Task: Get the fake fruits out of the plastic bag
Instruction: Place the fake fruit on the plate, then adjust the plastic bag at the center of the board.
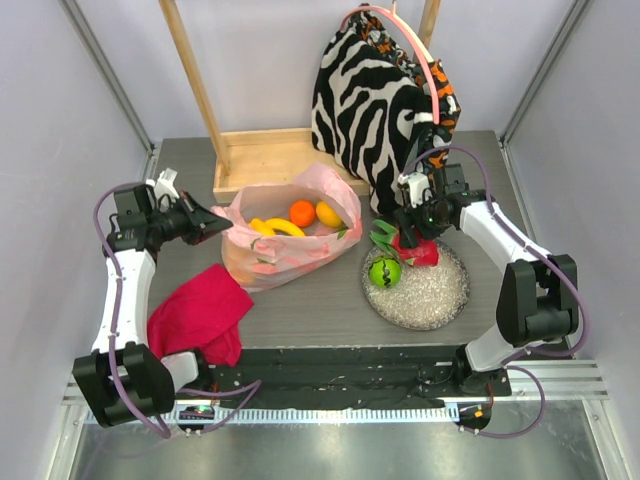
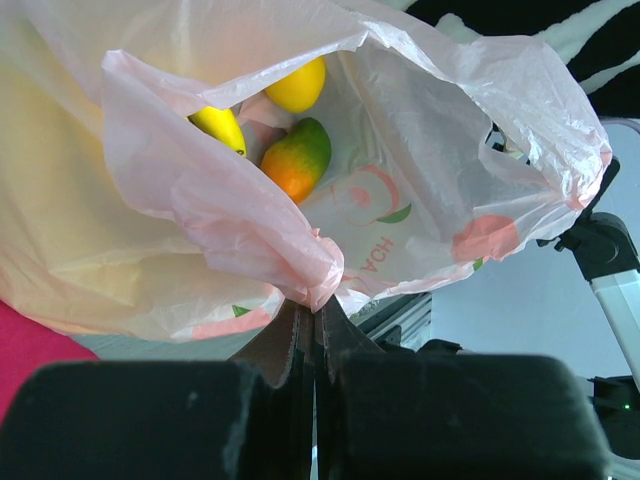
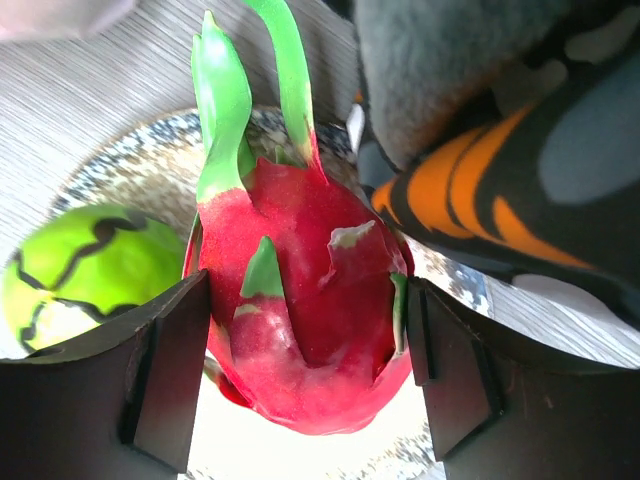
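The pink plastic bag (image 1: 262, 262) lies at the table's middle left with its mouth open. My left gripper (image 1: 222, 227) is shut on a bunched fold of its rim (image 2: 318, 290). Inside lie a banana bunch (image 1: 280, 227), an orange (image 1: 302, 212) and a lemon (image 1: 329, 214); the left wrist view shows the lemon (image 2: 297, 86), a banana tip (image 2: 218, 125) and a green-orange fruit (image 2: 300, 160). My right gripper (image 1: 412, 235) is shut on the red fruit (image 3: 310, 300), just over the silvery plate (image 1: 435, 295). A small watermelon (image 1: 384, 272) rests on the plate.
The zebra-patterned fabric bag (image 1: 370, 100) hangs right behind my right gripper, almost touching it. A shallow wooden tray (image 1: 265, 160) stands behind the plastic bag, with wooden posts rising from it. A magenta cloth (image 1: 200, 315) lies at the front left.
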